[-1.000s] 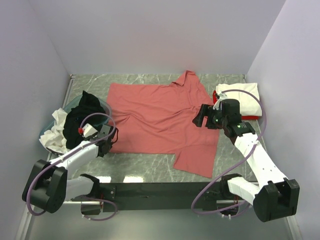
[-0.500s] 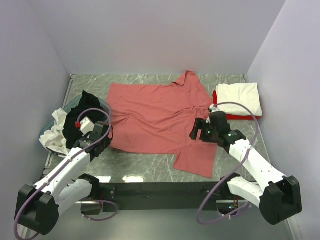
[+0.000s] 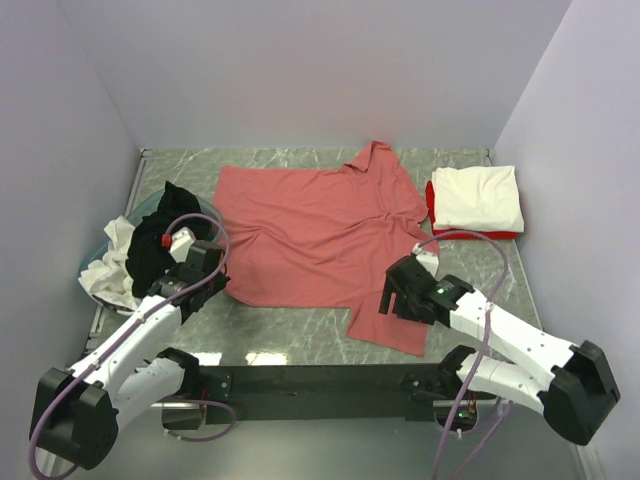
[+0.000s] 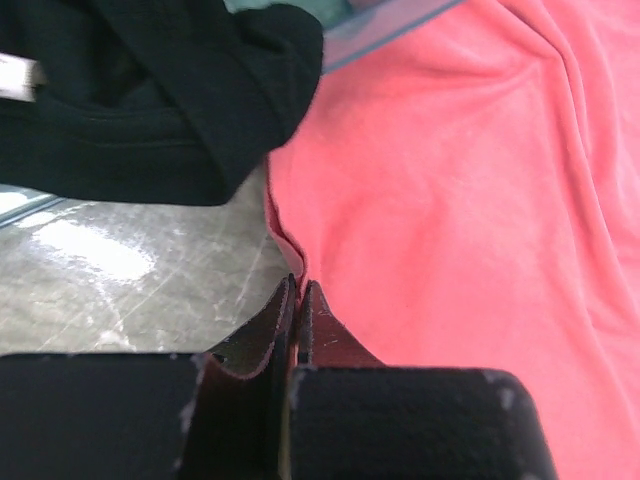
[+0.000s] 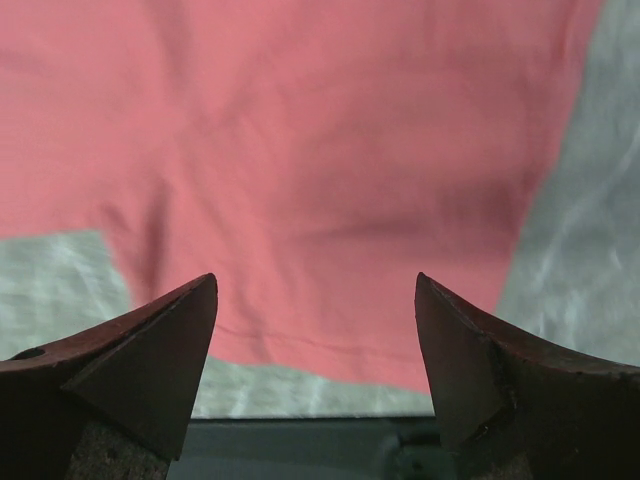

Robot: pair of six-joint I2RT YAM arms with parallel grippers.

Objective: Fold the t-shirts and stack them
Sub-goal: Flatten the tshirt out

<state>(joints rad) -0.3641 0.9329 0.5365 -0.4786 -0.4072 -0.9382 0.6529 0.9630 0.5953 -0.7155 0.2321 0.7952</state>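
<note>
A: Starting nearest, what is hard to read?

B: From above, the right gripper hangs over the near-right flap of the salmon-pink shirt and hides the cloth beneath it. Its wrist view shows the jaws wide apart with nothing between them, and the flap's edge and a strip of tabletop below. The rest of the shirt is cut off there.

A: And the left?

B: The left gripper has its jaws pressed together on the shirt's left edge, just beside the black shirt. Only the edge running into the tips shows, not the cloth inside the pinch.

A: Which way does the pink one lie?

B: It is spread flat mid-tabletop with its long axis running left to right. The collar points toward the far right corner and the hem lies at the left beside the teal basin. The basin is mostly buried under the black shirt and a white shirt.

A: Farther back?

B: A folded cream-white shirt lies on a red shirt, of which only a rim shows.

A: Any changes over the last second?

B: The right gripper has drawn back from beside that stack to the near flap. The left gripper has stayed at the shirt's left edge.
</note>
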